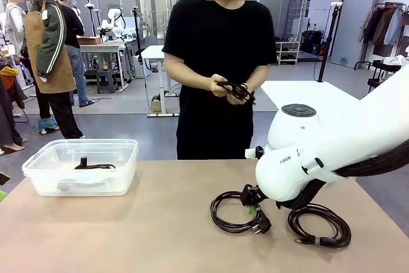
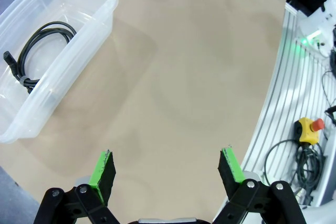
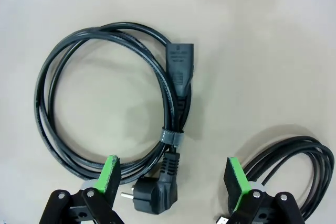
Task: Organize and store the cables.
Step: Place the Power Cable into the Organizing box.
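Two coiled black cables lie on the tan table near its right front. My right gripper (image 3: 173,176) hangs open just above the left coil (image 3: 180,66) (image 1: 260,223), its green pads either side of the tied section and the round plug. The other coil (image 3: 283,150) (image 1: 319,241) lies just to the right of it. Across the table a person holds another cable (image 1: 238,90) in both hands. One more cable (image 1: 96,166) (image 2: 52,25) lies inside the clear bin (image 1: 77,183). My left gripper (image 2: 167,170) is open over bare table beside the bin, holding nothing.
The clear plastic bin (image 2: 89,30) stands at the table's left. My white right arm (image 1: 319,151) leans over the right side of the table. An emergency stop button (image 2: 310,129) and loose wiring lie off the table's edge.
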Motion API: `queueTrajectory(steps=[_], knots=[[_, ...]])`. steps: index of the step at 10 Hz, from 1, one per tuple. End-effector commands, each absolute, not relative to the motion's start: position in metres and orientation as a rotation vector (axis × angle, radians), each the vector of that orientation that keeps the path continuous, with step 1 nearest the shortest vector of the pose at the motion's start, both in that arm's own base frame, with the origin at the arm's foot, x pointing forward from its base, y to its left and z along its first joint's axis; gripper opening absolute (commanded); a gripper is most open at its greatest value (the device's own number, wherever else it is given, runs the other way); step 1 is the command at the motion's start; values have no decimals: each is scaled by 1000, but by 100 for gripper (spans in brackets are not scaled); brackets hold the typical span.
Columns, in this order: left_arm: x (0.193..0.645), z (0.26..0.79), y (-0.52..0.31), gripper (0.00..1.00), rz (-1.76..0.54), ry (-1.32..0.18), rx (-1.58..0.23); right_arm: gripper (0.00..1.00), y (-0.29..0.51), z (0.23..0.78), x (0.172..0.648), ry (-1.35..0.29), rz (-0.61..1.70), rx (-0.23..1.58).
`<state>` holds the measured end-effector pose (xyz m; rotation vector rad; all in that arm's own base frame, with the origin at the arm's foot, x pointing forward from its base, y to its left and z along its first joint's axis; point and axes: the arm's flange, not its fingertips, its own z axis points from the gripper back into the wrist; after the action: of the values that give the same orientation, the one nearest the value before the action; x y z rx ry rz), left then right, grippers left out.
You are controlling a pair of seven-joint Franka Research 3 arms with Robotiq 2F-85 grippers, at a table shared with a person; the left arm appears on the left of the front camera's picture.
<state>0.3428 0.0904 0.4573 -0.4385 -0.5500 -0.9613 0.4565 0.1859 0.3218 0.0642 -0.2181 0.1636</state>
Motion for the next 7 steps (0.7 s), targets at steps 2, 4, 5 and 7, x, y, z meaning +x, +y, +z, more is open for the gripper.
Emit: queueTrajectory(steps=[2, 4, 5, 7], knots=[[343, 457, 89, 100, -950, -550, -447, 100, 190, 304, 475, -171, 143, 72], [343, 457, 89, 100, -950, -550, -447, 94, 187, 300, 479, -158, 123, 62], [343, 457, 89, 100, -950, -550, -447, 40, 188, 300, 479, -153, 125, 50], [343, 457, 89, 100, -950, -550, -447, 0, 187, 306, 477, -149, 129, 46]])
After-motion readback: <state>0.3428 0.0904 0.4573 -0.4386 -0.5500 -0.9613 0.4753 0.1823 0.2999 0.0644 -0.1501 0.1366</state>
